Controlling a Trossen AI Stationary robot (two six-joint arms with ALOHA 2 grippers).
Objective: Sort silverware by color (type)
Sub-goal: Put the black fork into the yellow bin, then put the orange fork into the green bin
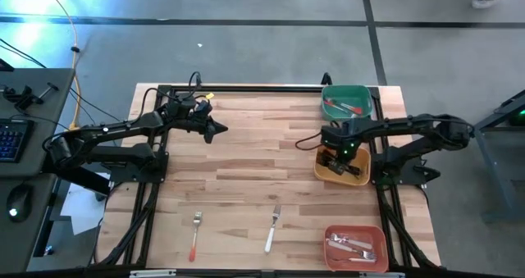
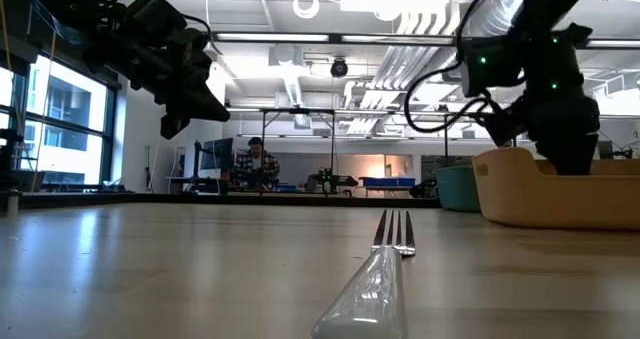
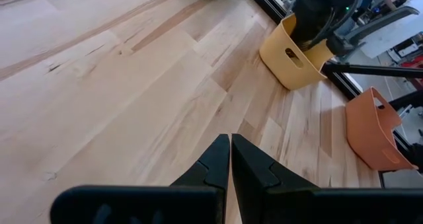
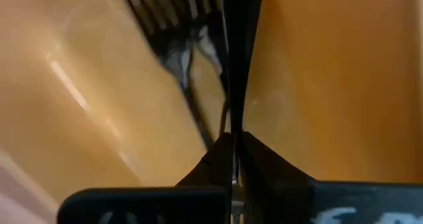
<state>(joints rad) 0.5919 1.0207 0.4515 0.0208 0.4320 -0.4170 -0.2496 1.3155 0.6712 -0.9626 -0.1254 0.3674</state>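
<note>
Silverware lies in two places: two forks loose on the near part of the table (image 1: pixel 246 155) and the rest already sorted into bins along the right edge. The red-handled fork (image 1: pixel 195 235) sits near-left and the white-handled fork (image 1: pixel 272 229) near-centre. Both lie with handles pointing toward the near edge and tines toward the far edge, the white one leaning slightly to the right.

The right gripper (image 1: pixel 338 153) is down inside the yellow bin (image 1: pixel 358 177), its fingers pressed together on the thin dark handle of a black fork (image 4: pixel 232 65); other dark tines show on the bin floor beside it. Judging by this, the black piece is about to be dropped.

The left gripper (image 1: pixel 220 131) hangs in the air over the far-left part of the table, fingers closed and empty.

A green bin (image 1: pixel 362 93) holding red-handled pieces stands at the far right, and an orange bin (image 1: pixel 330 237) with white-handled pieces at the near right.

Both loose forks lie on the near side of both grippers. The left gripper looks nearer to the red-handled one. A grasp would likely need fingers set across the near-far axis of the handle.
</note>
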